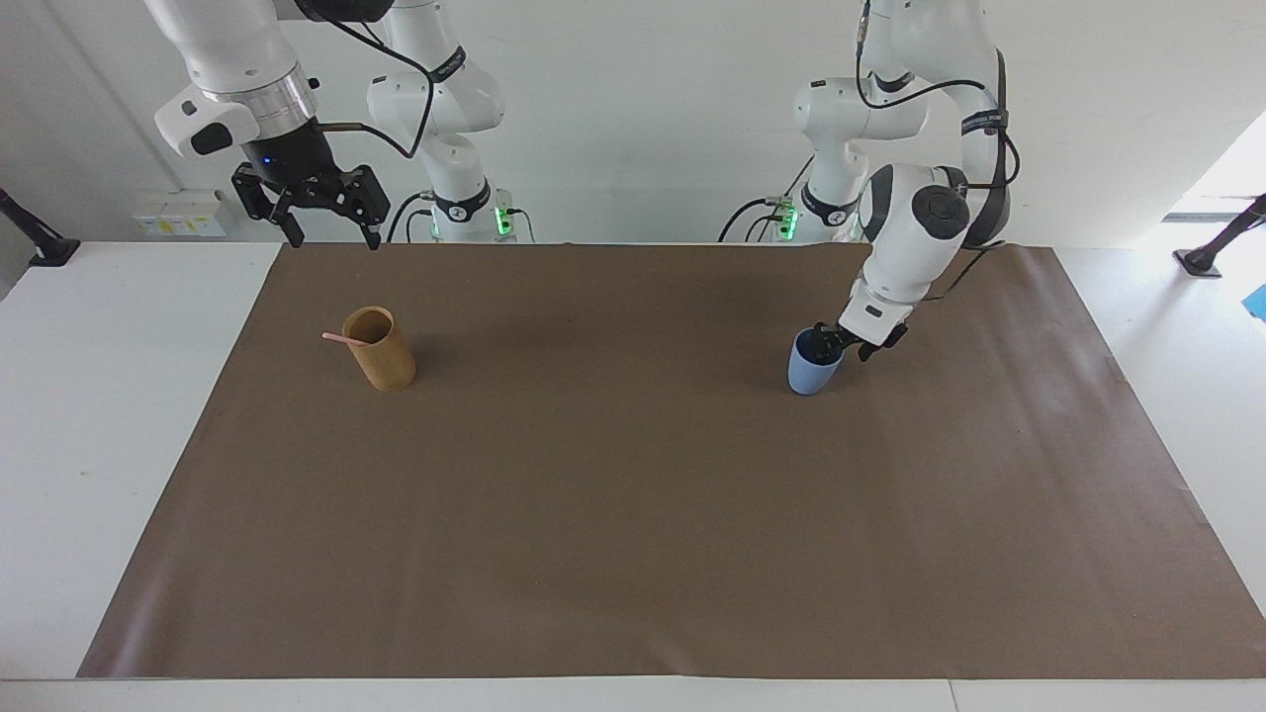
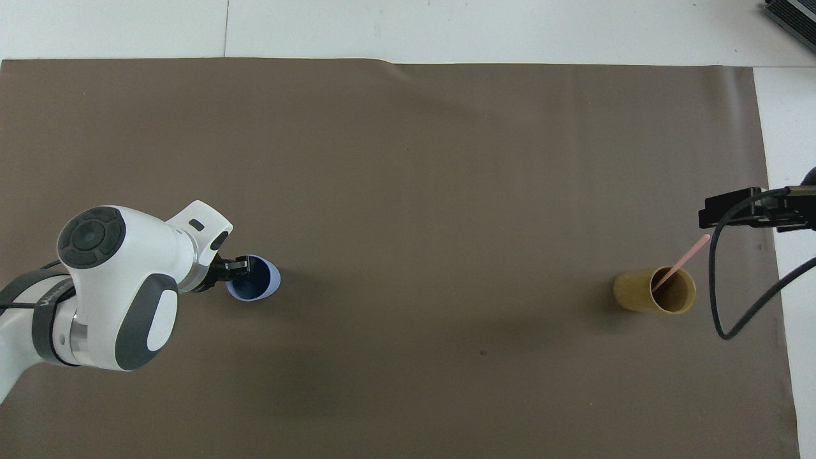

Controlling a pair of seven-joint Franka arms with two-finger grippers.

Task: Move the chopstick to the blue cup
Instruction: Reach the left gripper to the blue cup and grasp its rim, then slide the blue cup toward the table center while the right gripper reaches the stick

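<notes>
**A:** Starting at the bottom of the facing view, what's there?

**B:** Only the brown mat (image 1: 633,554). At mid-height on the left of the frame stands the tan bamboo cup (image 1: 381,354). The chopstick (image 1: 341,338) leans in it, with its pink tip over the rim.

**A:** How will it handle?

**B:** I'd judge it light, stiff and smooth, so it could swivel in a pinch. It's best taken on the exposed upper end and lifted along its lean.

**A:** And the target?

**B:** The blue cup (image 1: 813,371) is at mid-height on the right of the frame, well apart from the tan one. The left gripper (image 1: 829,341) sits at its rim. Whether it is apart or clamped there I cannot tell, but it crowds the mouth.

**A:** And at the top?

**B:** In the upper left, the right gripper (image 1: 335,237) hangs above the mat's edge with its fingers apart and nothing in them. Nothing blocks its way down.
</notes>
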